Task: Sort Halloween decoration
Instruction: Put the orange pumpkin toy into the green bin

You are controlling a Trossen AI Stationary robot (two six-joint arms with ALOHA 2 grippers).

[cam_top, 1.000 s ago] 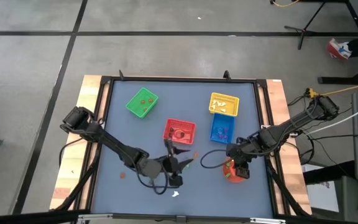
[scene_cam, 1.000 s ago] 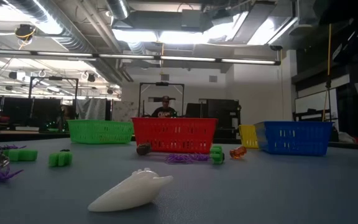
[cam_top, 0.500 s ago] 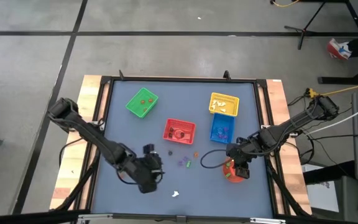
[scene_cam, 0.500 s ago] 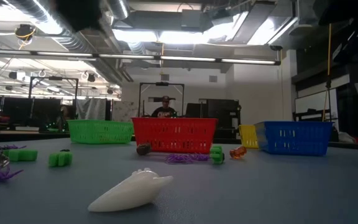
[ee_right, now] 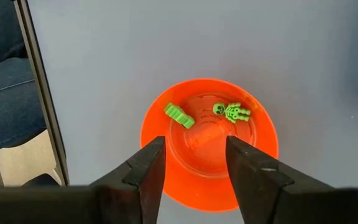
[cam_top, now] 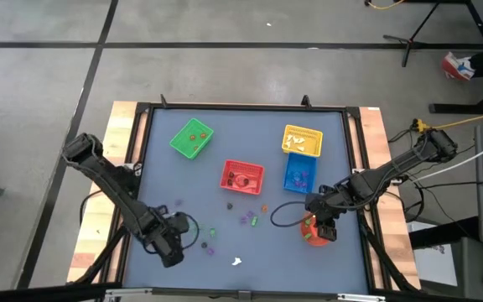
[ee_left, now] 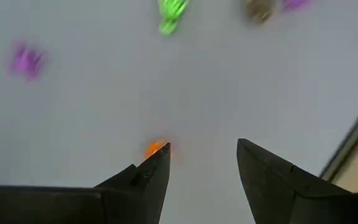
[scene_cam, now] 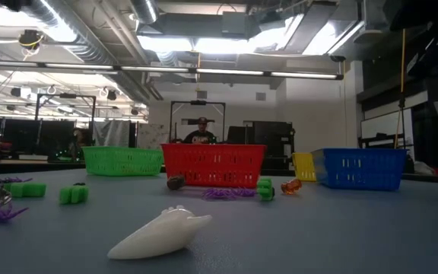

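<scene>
Small Halloween decoration pieces lie scattered on the blue-grey table: a white one (cam_top: 236,261), purple ones (cam_top: 246,220) and green ones (cam_top: 211,231). My left gripper (cam_top: 168,245) hangs open near the front left, pointing down. An orange piece (ee_left: 156,148) lies on the table beside one of its fingertips, and nothing is between the fingers (ee_left: 201,149). My right gripper (cam_top: 321,220) stands open over the round orange bowl (ee_right: 209,140), which holds two green pieces (ee_right: 232,111). In the low view the white piece (scene_cam: 162,232) lies nearest, and no gripper shows.
Four square baskets stand at the back: green (cam_top: 191,138), red (cam_top: 242,176), yellow (cam_top: 302,140) and blue (cam_top: 298,172). A raised dark frame (cam_top: 137,168) runs round the table. A person sits behind the table in the low view (scene_cam: 201,135).
My left gripper has swung from the middle of the table's near side toward the left edge and has tipped over until it points straight down. Green and purple pieces that the arm covered now show. My right gripper has kept still.
</scene>
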